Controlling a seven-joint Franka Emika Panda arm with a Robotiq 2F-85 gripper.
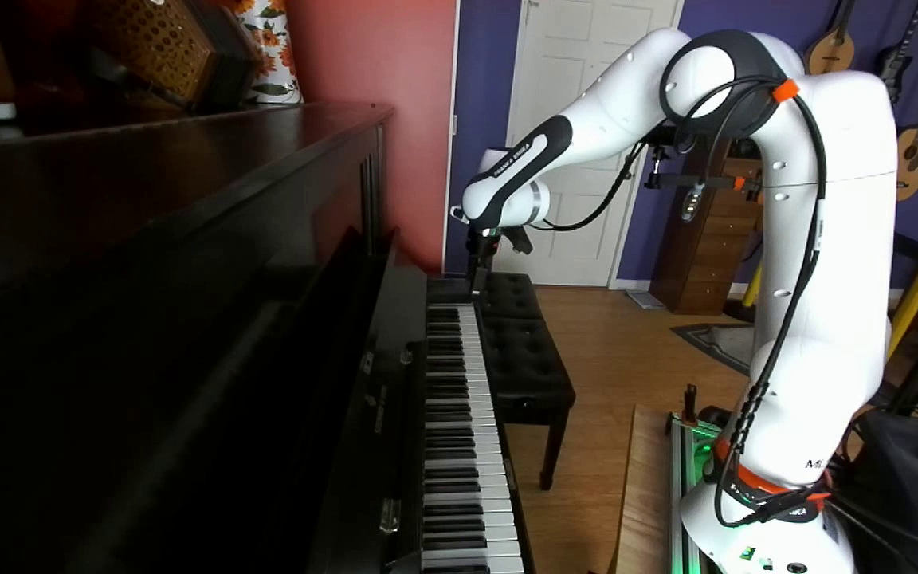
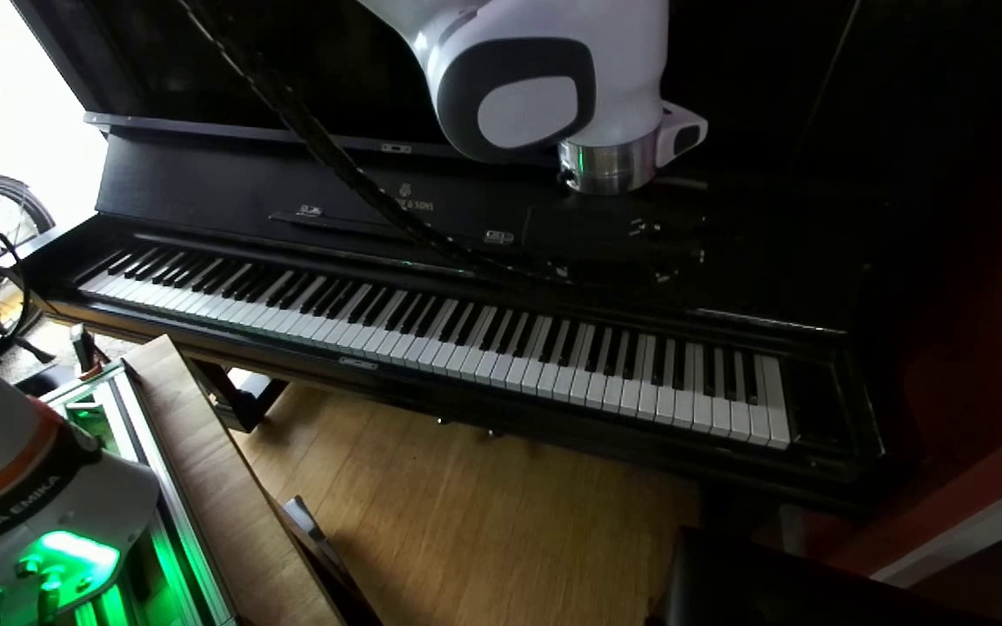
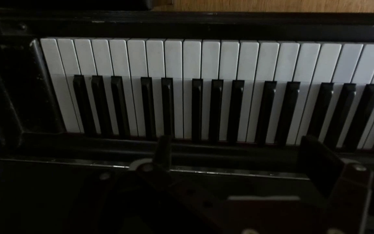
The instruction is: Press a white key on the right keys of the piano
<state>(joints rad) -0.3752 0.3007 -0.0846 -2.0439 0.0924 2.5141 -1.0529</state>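
Observation:
The piano (image 1: 331, 127) is dark and glossy, with its lid open over one long row of keys. It also shows in an exterior view (image 2: 231, 187). The right keys (image 2: 710, 409) end at a dark end block; they fill the wrist view (image 3: 174, 58), where the block (image 3: 41, 91) stands at the left. My gripper (image 3: 236, 141) is open and empty, its fingers wide apart. Its fingertips appear at the rear edge of the keys in the wrist view; they are not touching the keys. In an exterior view the gripper (image 1: 478, 267) points down over the far key end. Against the dark fallboard the gripper (image 2: 618, 271) is hardly visible.
A black padded bench (image 1: 523, 359) stands beside the keyboard at its far end. The raised fallboard (image 2: 362, 183) rises behind the keys. A wooden table edge (image 2: 205, 461) lies beside the robot base (image 1: 770, 526). A concertina-like box (image 1: 164, 48) sits on the piano's top.

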